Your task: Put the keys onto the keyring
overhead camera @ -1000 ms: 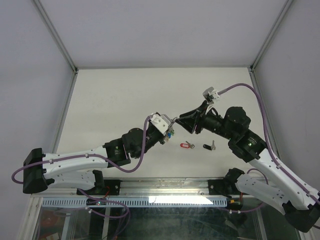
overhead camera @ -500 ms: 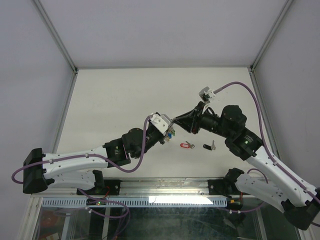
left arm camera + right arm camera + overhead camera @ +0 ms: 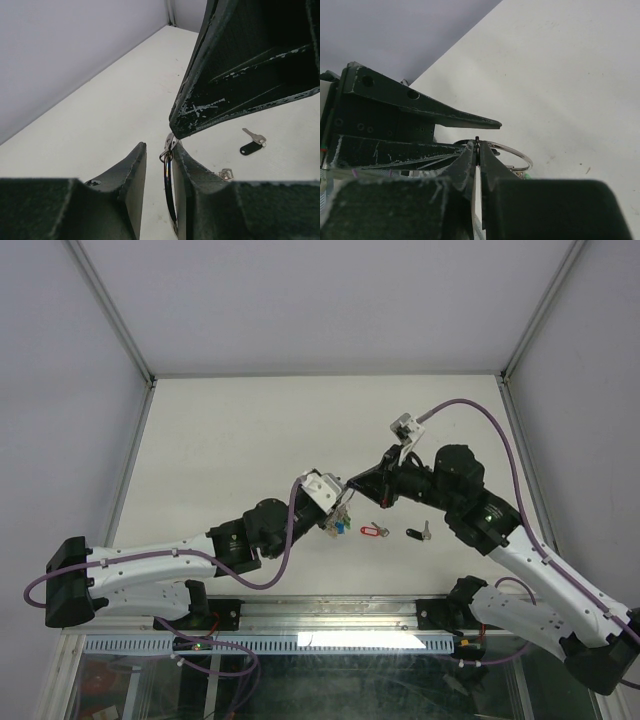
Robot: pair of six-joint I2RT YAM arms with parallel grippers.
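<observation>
My left gripper (image 3: 337,497) (image 3: 161,146) is open. The thin silver keyring (image 3: 167,185) stands edge-on between its jaws, leaning on the right finger, with a gap to the left finger. The ring's bunch of tags (image 3: 338,524) hangs below. My right gripper (image 3: 351,481) (image 3: 477,146) is shut on the top of the ring. The red-tag key (image 3: 375,531) and the black-tag key (image 3: 418,533) (image 3: 251,146) lie on the table to the right.
The white table (image 3: 250,430) has a grey wall along its left side and corner posts at the back. The right gripper's dark finger (image 3: 240,75) fills the upper right of the left wrist view. A small silver loop (image 3: 226,174) lies beside the left gripper's right finger.
The bunch of tags now hangs lower under the left gripper. The right arm has shifted slightly left and back, with its gripper still at the ring.
</observation>
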